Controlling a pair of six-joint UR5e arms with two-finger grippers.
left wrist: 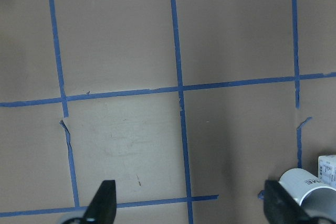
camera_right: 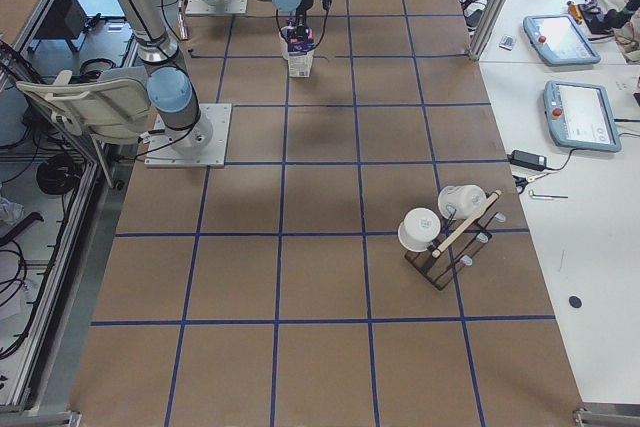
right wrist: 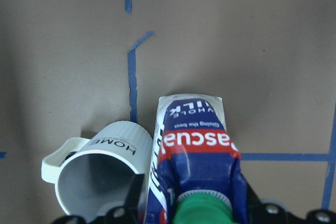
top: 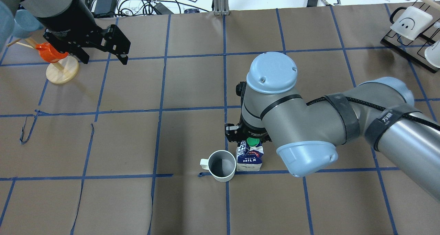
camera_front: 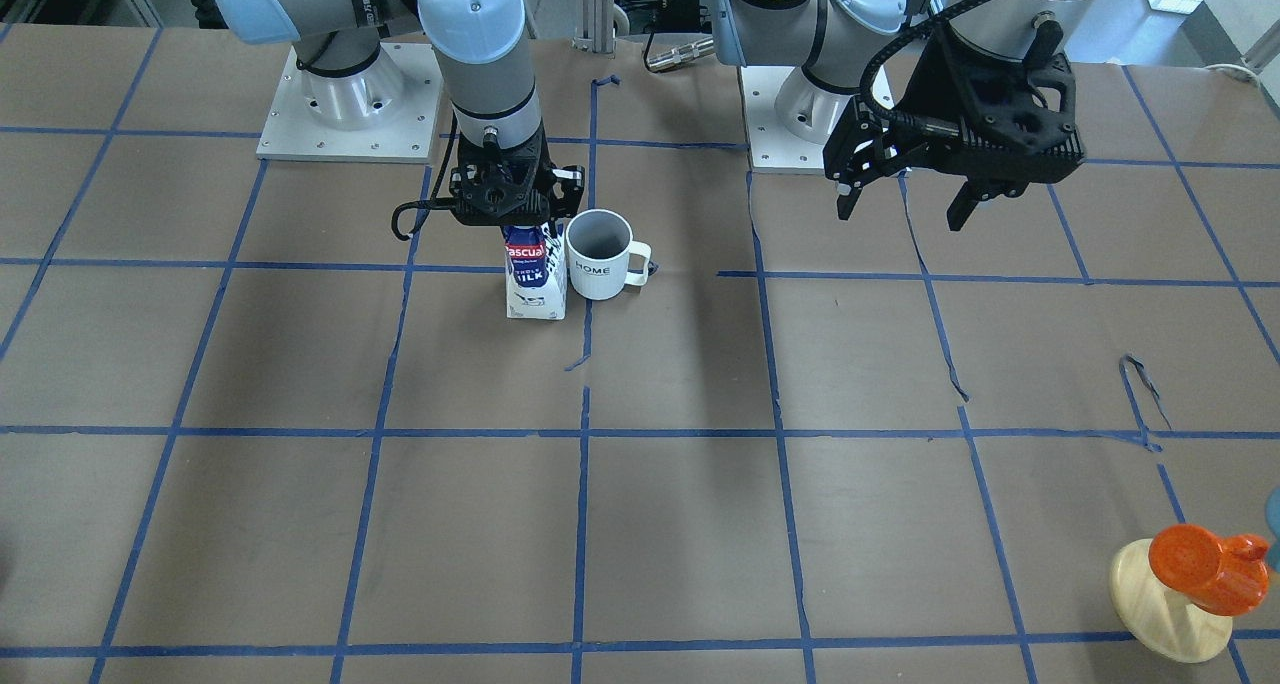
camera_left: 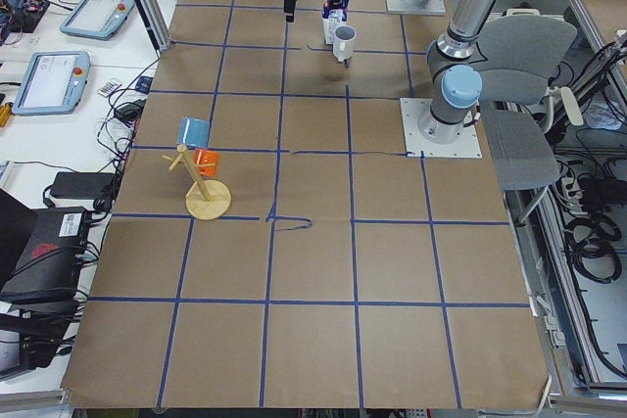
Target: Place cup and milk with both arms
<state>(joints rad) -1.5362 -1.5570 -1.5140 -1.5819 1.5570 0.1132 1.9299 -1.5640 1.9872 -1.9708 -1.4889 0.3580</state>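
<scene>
cup (camera_front: pixel 600 259) "HOME", milk (camera_front: pixel 535 282) "WHOLE MILK" (also "Pascual")

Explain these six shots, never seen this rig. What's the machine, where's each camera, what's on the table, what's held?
The machine is two jointed robot arms, the left arm and the right arm, bolted to a table covered in brown paper with a blue tape grid. Each arm ends in a two-finger gripper.

Four pictures come from fixed cameras: one facing the robot, one above and behind it, and one at each end of the table. The other two look down from the wrists.

The milk and the cup stand upright, close together. The right gripper sits on the milk's top and is opening to release it. The left gripper hangs open and empty, off to the side.

Also on the table are an orange cup on a wooden stand and a rack with white mugs.
</scene>
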